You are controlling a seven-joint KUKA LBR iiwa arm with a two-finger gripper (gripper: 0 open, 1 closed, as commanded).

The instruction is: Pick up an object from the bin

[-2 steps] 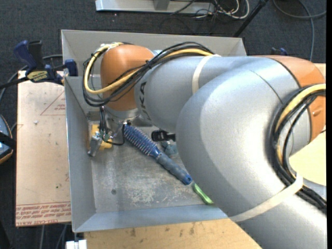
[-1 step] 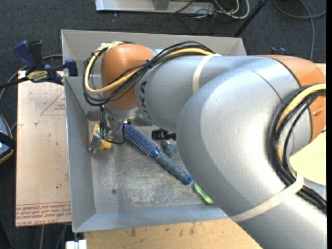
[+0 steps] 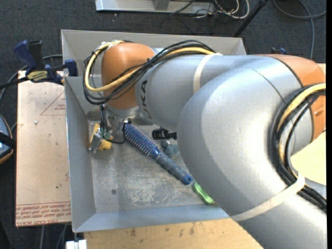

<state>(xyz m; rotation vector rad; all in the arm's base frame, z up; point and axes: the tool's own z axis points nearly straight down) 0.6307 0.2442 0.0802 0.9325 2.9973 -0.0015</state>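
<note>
One gripper, low at the left end of the bin, right under the orange wrist cover. Spread or pressed together: cannot tell, the wrist and cables hide the tip.

Nearest thing: a small yellow object with a grey bit on its left side. It sits on the bin floor against the left wall, just beside the gripper, a little down and to the view's left of it. Touching or apart: cannot tell. No proof it is held.

Next out: a blue hairbrush. Its bristle head is just beside the gripper on the view's right, and the long axis runs diagonally down-right toward the bin's middle, handle end farthest away.

Further right, near the arm: a small black piece and a grey-blue piece, both close to the brush shaft. A green thing lies past the handle end, near the front wall.

Judgement: the yellow object is the likely pick, being closest. The move turns on a slight shift left and down to centre over it. Risk: the wall crowds one side and the brush head crowds the other.
</note>
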